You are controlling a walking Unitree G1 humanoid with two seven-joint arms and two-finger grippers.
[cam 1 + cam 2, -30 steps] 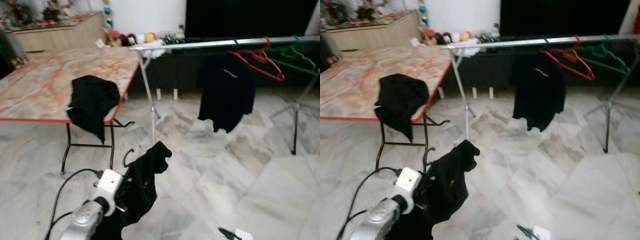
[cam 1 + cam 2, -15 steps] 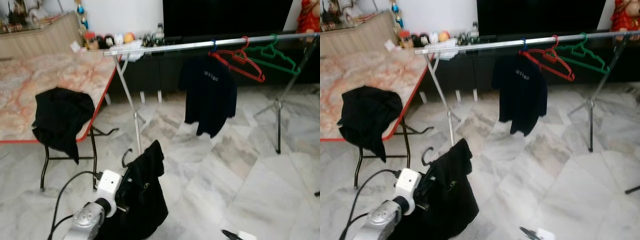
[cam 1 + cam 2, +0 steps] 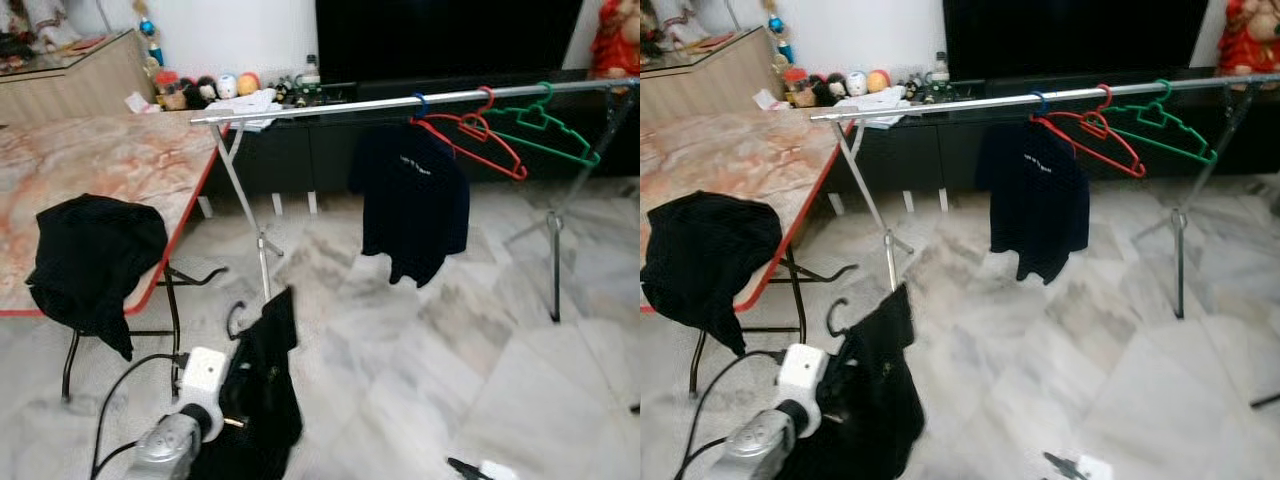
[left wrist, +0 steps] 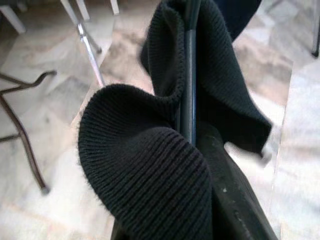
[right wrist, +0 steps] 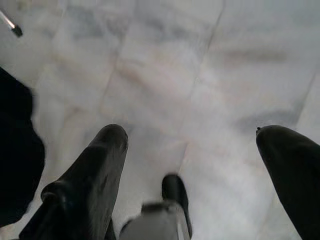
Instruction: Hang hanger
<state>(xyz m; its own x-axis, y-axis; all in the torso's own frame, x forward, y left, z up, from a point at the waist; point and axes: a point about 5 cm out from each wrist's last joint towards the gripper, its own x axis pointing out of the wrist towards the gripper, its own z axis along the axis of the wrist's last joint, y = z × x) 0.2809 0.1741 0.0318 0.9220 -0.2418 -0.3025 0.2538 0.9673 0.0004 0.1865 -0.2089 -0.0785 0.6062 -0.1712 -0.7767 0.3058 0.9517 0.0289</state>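
My left gripper (image 3: 240, 395) is low at the front left, shut on a black hanger (image 4: 188, 85) draped with a black garment (image 3: 268, 385). The hanger's hook (image 3: 233, 318) sticks up above the cloth, and the cloth hides most of the fingers. Ahead runs a silver clothes rail (image 3: 330, 104). A black shirt (image 3: 412, 195) hangs on it from a blue hanger (image 3: 421, 101), with an empty red hanger (image 3: 478, 132) and a green hanger (image 3: 548, 125) to the right. My right gripper (image 5: 192, 135) hangs open over the floor.
A marble-topped folding table (image 3: 100, 160) with a red edge stands at the left, a second black garment (image 3: 90, 255) draped over its corner. The rail's leg (image 3: 245, 215) stands close to the table. A dark TV cabinet (image 3: 300, 150) runs behind the rail. Marble floor lies in between.
The whole picture has shifted as the camera turned toward the rail and drew a little nearer. My left gripper still holds the hanger with the garment, which now hangs slightly lower.
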